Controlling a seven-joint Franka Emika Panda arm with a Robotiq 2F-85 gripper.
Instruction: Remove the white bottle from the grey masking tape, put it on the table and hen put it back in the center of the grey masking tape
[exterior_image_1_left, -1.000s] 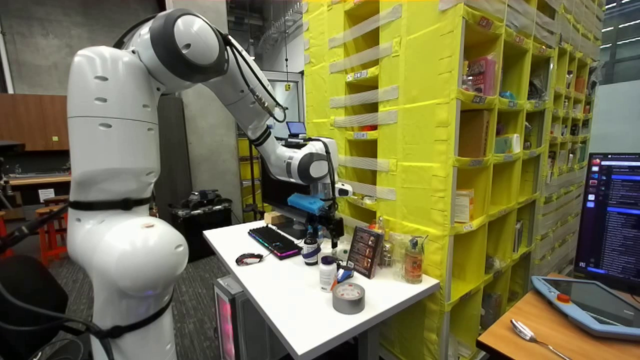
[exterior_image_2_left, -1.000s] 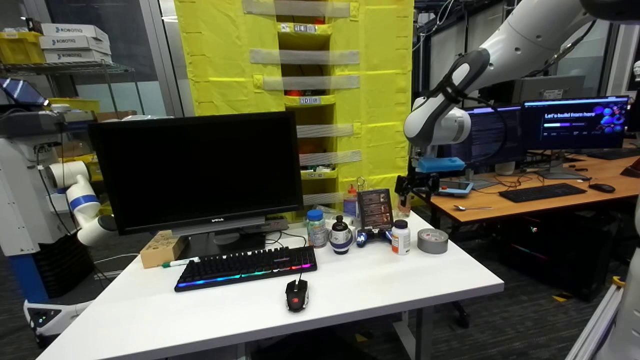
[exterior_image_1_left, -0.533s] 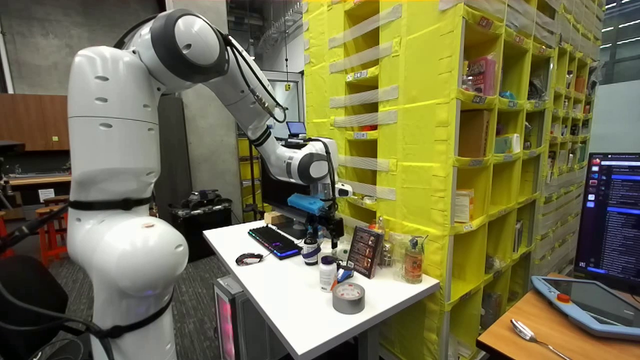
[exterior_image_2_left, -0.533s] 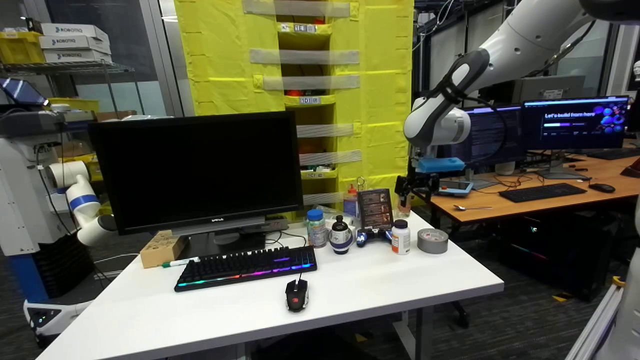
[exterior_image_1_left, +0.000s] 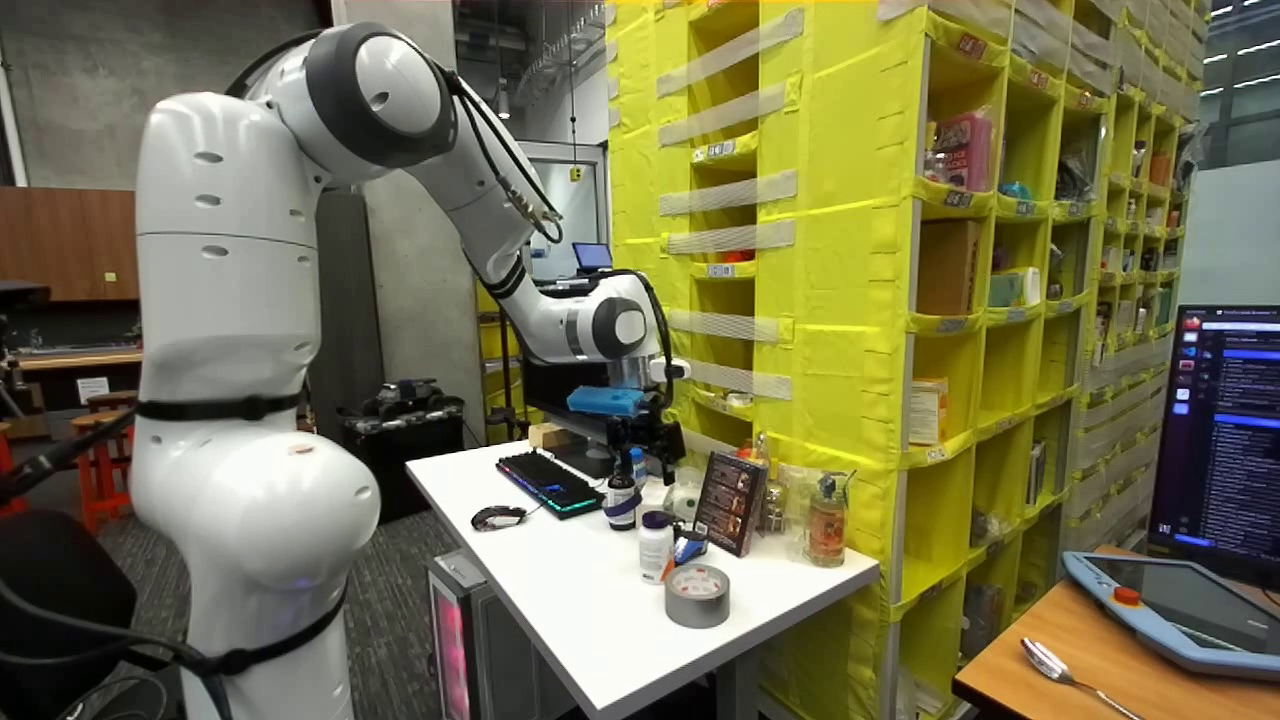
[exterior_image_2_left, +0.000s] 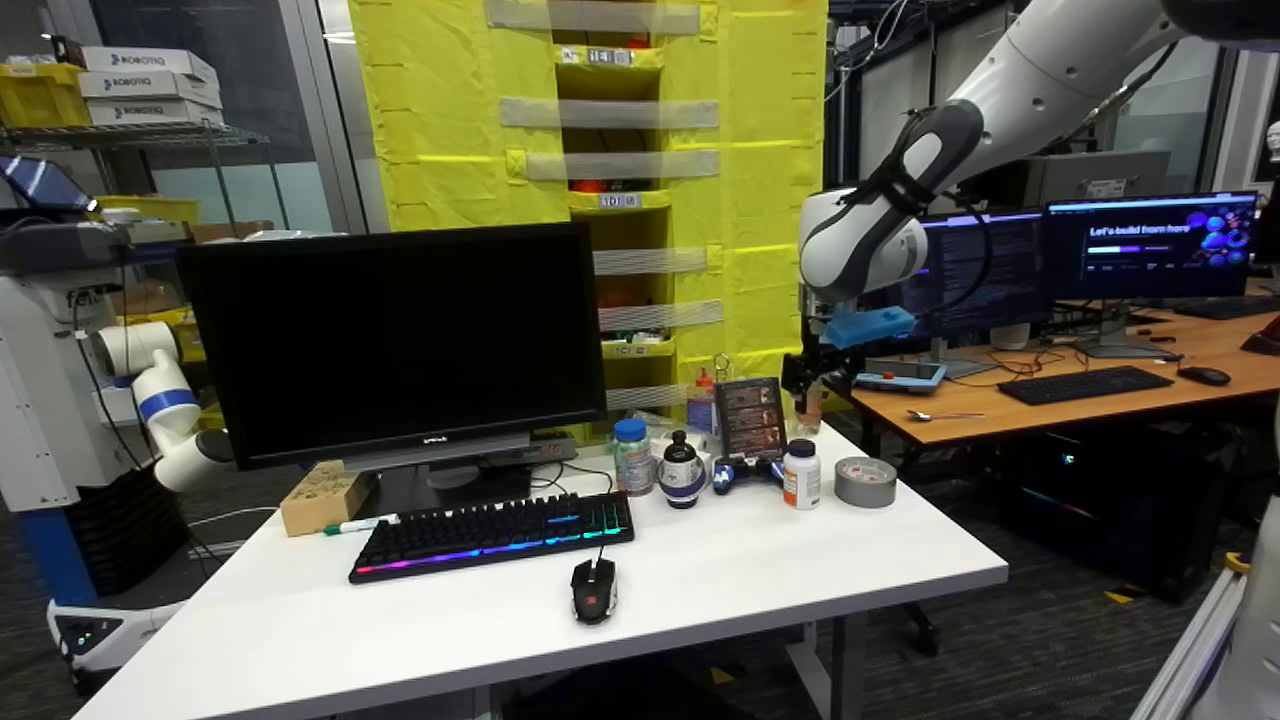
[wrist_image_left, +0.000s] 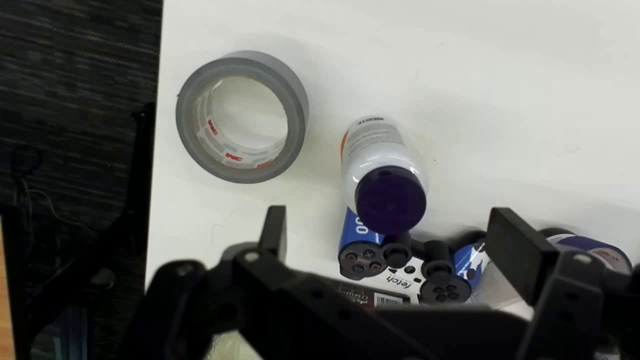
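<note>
The white bottle (wrist_image_left: 375, 142), with its dark purple cap, stands upright on the white table (exterior_image_2_left: 700, 590). Beside it, apart from it, the grey masking tape (wrist_image_left: 245, 175) lies flat near the table's edge; through its hole only the tabletop shows. Both exterior views show the same pair, bottle (exterior_image_1_left: 655, 555) and tape (exterior_image_1_left: 697, 605). My gripper (wrist_image_left: 387, 227) is open, its fingers (wrist_image_left: 520, 255) wide apart with nothing held. In the wrist view the bottle's cap appears between the fingertips, but in an exterior view the gripper (exterior_image_1_left: 646, 466) hangs well above the tabletop, toward the back.
A blue and white game controller (wrist_image_left: 362, 260) sits close to the bottle. Behind it leans a dark frame (exterior_image_2_left: 752, 418). A dark bottle (exterior_image_2_left: 682, 470), a blue-capped bottle (exterior_image_2_left: 632, 460), a keyboard (exterior_image_2_left: 500, 530), a mouse (exterior_image_2_left: 594, 590) and a large monitor (exterior_image_2_left: 400, 340) share the table.
Over the last half second my gripper has barely moved, and the hand has tilted a little. Bottle and tape have stayed put.
</note>
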